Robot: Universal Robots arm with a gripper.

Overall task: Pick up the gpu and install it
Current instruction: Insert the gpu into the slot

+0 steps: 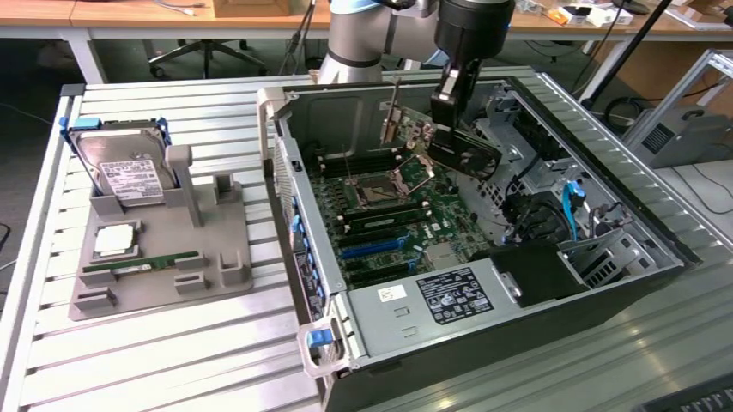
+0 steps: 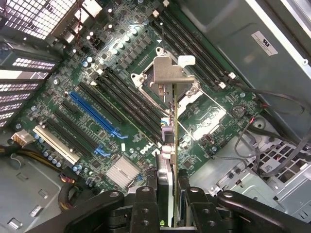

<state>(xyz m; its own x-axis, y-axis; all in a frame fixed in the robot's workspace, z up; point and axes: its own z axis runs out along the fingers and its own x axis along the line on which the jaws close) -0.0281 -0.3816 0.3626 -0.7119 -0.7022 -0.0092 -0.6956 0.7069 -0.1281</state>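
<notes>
Jaws of the single arm (image 1: pixel 366 34) pinch the one gpu (image 1: pixel 468 151) by its two flat faces, holding it tilted inside the one open computer case (image 1: pixel 641 257), above the motherboard (image 1: pixel 396 227) near the processor socket (image 1: pixel 378 190). Its one silvery bracket (image 1: pixel 396 120) is at the end toward the exterior view's left. The board carries one long blue slot (image 2: pixel 95 114) and one white slot (image 2: pixel 56 144). On the slatted desk (image 1: pixel 172 360), one grey holder (image 1: pixel 218 257) carries one hard drive (image 1: pixel 129 176), one green memory stick (image 1: pixel 143 262) and one square chip (image 1: pixel 115 240).
</notes>
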